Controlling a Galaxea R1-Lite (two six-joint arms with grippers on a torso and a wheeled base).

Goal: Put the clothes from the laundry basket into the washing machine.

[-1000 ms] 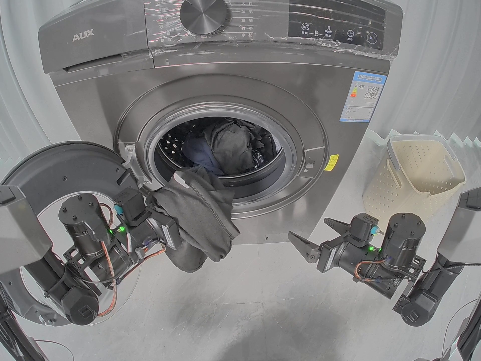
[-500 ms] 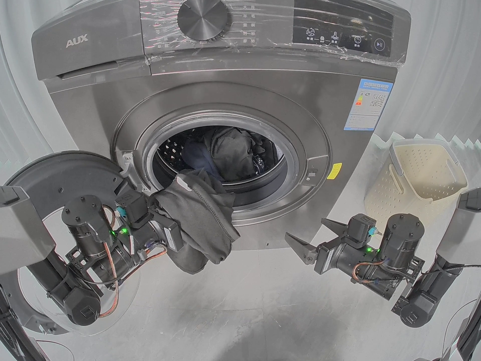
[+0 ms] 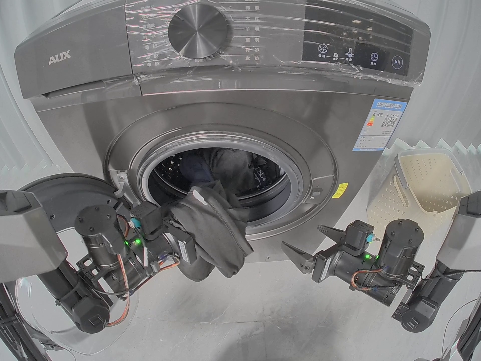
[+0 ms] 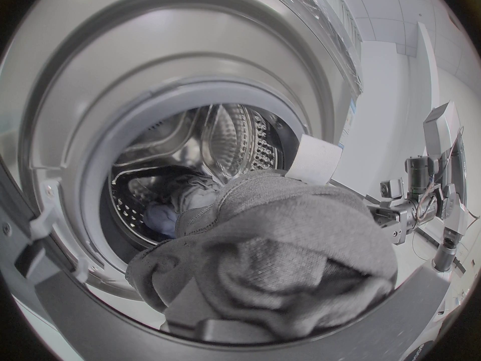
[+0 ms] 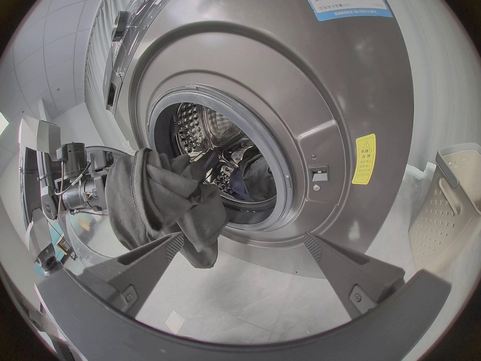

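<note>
My left gripper (image 3: 186, 229) is shut on a dark grey garment (image 3: 216, 231), held at the lower left rim of the washing machine's round opening (image 3: 150, 176). The garment (image 4: 280, 256) drapes over the gripper and hides its fingers. Its upper fold is still in front of the mouth and the rest hangs below (image 5: 150, 196). More dark clothes (image 3: 225, 164) lie inside the drum. The cream laundry basket (image 3: 401, 186) stands on the floor to the machine's right, and I see no clothes in it. My right gripper (image 3: 313, 244) is open and holds nothing, low in front of the machine's right side.
The machine's door (image 3: 60, 196) is swung open to the left, behind my left arm. Grey floor (image 3: 270, 302) lies in front of the machine. A pale curtain (image 3: 451, 76) hangs behind it.
The head view has drawn closer to the machine. My left gripper has carried the garment a little nearer the opening, so its top now overlaps the rim. The right gripper stays open.
</note>
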